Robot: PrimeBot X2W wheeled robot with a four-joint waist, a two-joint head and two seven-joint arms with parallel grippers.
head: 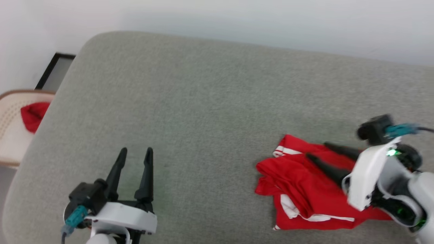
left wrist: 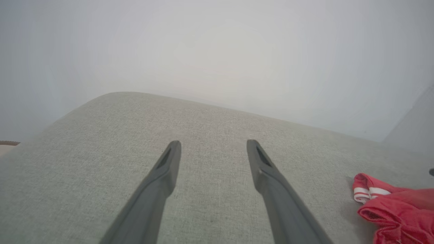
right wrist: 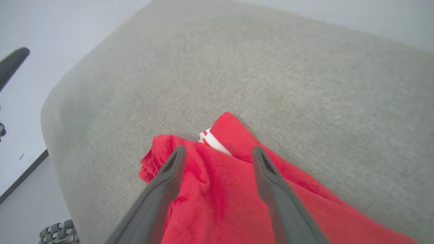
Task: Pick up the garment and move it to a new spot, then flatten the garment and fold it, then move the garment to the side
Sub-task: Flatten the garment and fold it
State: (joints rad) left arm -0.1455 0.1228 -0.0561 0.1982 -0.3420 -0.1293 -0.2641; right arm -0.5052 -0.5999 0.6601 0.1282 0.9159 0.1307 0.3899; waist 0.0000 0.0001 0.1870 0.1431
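The garment (head: 305, 184) is a bright red shirt with white striped sleeve ends, lying crumpled on the right of the grey cushion (head: 210, 112). My right gripper (head: 317, 150) hangs over it, open, its two dark fingers spread above the red cloth with nothing pinched between them; the right wrist view shows the same spread right gripper (right wrist: 218, 150) over the garment (right wrist: 220, 196). At the lower left my left gripper (head: 135, 151) stands open over bare cushion, well apart from the shirt. In the left wrist view the left gripper (left wrist: 213, 144) is open and the garment (left wrist: 393, 206) lies at the right edge.
A pale perforated chair or basket (head: 13, 118) with a small red cloth scrap (head: 33, 115) stands left of the cushion. A dark-framed panel (head: 56, 69) leans by the white wall behind. The cushion's rounded edge runs along the left.
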